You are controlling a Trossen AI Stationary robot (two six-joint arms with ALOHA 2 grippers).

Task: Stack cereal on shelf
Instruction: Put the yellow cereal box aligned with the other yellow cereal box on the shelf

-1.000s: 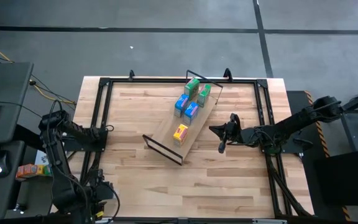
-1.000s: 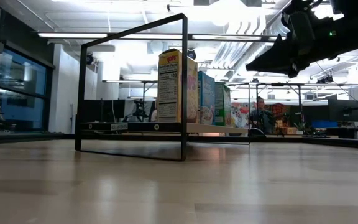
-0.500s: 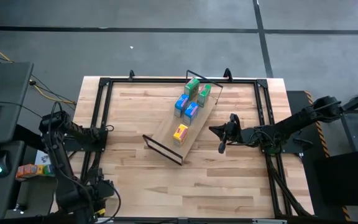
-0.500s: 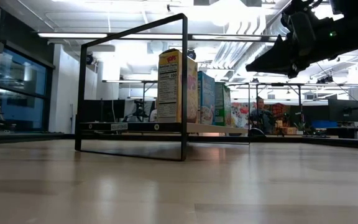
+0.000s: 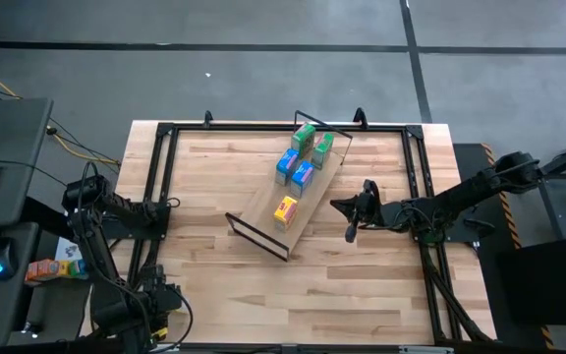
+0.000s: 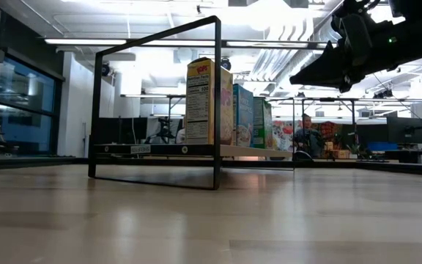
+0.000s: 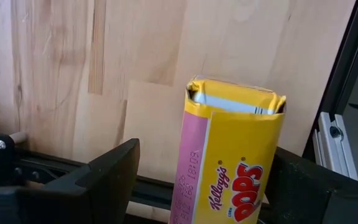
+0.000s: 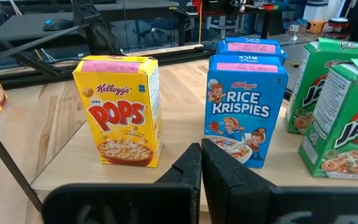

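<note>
Wrist view alone reveals the left tool (image 7: 197, 180) open around a yellow cereal box (image 7: 232, 155) at the table (image 5: 362, 285) edge; overhead, five boxes stand on the shelf (image 5: 263, 211), the right tool (image 8: 201, 168), fingers together, beside it, facing the blue box (image 8: 244, 118)

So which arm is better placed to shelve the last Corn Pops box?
Left. The yellow Corn Pops box is already right at the left pincer. The right pincer hangs shut and empty beside the shelf, away from that box.
</note>
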